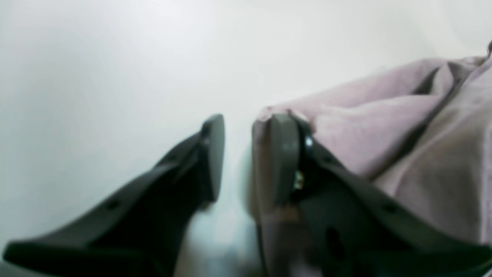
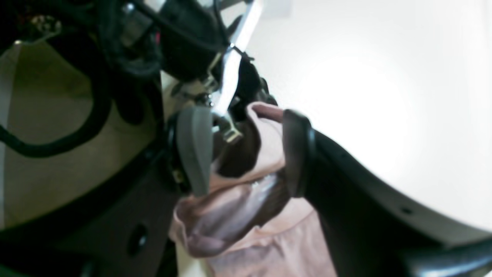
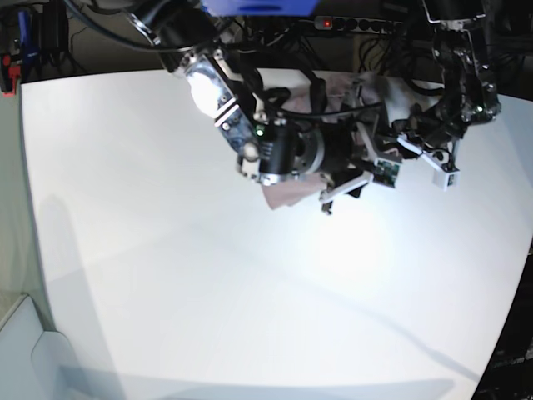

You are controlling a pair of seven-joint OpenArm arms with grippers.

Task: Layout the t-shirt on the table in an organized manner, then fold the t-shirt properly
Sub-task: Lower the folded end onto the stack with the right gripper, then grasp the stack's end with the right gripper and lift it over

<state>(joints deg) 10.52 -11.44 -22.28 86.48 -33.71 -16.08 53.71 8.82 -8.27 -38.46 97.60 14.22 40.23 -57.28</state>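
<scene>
The mauve-pink t-shirt (image 3: 287,197) lies bunched on the white table (image 3: 208,292) near its far middle, mostly hidden under both arms. In the right wrist view, my right gripper (image 2: 245,117) has its jaws apart, with a crumpled fold of the t-shirt (image 2: 269,238) loose between them and resting against one finger. In the left wrist view, my left gripper (image 1: 248,123) is open low over the table (image 1: 115,57). An edge of the t-shirt (image 1: 384,127) drapes over one finger, and a bare gap separates it from the other. In the base view, the right gripper (image 3: 346,179) and left gripper (image 3: 420,154) sit close together.
Black cables and a power strip (image 3: 350,25) run along the table's far edge. Arm hardware and wiring (image 2: 127,57) fill the left of the right wrist view. The table's curved edge runs down the left, beside a pale grey box corner (image 3: 25,358).
</scene>
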